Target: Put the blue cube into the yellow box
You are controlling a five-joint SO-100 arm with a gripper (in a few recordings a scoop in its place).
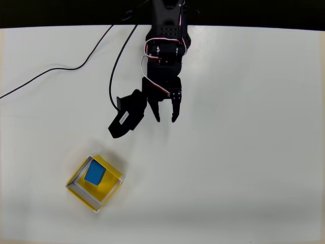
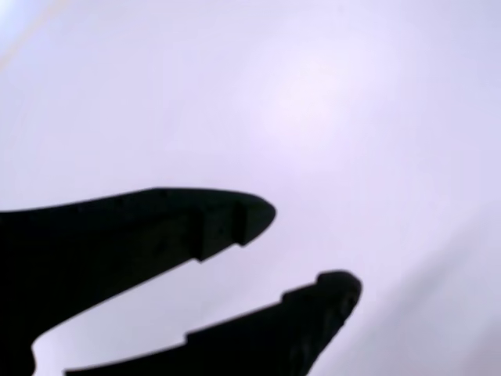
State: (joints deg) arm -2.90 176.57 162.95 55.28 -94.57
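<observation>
Overhead view
- Table (image 1: pixel 244 152): white, flat surface; a black cable (image 1: pixel 61 68) runs across its upper left part.
- Arm (image 1: pixel 165 46): black, reaching down into the picture from the top edge, near the centre.
- Gripper (image 1: pixel 165 116): well apart from the box, up and to the right of it; its two fingertips point toward the bottom of the picture.
- Jaws: parted by a small gap, with nothing between them.
- Yellow box (image 1: pixel 107 189): lower left area of the table, turned so that its corners point up, down, left and right; open top with thin whitish rims.
- Blue cube (image 1: pixel 94 174): inside the yellow box, toward its upper-left walls; it appears tilted, leaning on a wall, not flat on the floor.
- Task status (judgement): the cube is already in the box and the gripper is clear of it, so the placing looks complete.

Wrist view
- Gripper (image 2: pixel 309 251): two dark fingers seen as silhouettes against the bright, blurred table.
- Jaws: apart, holding nothing; bare table shows through the gap.

Handling notes (judgement)
- Cube weight: probably light, given its small size.
- Cube stiffness: looks solid and rigid; unlikely to deform under jaw pressure.
- Cube surface: plain matte faces, likely to offer fair friction.
- Grip location: two opposite flat side faces, jaws square to them; approach from above, since the box walls crowd the cube.
- Risk: the box looks light and may shift if a finger strikes a wall.
</observation>
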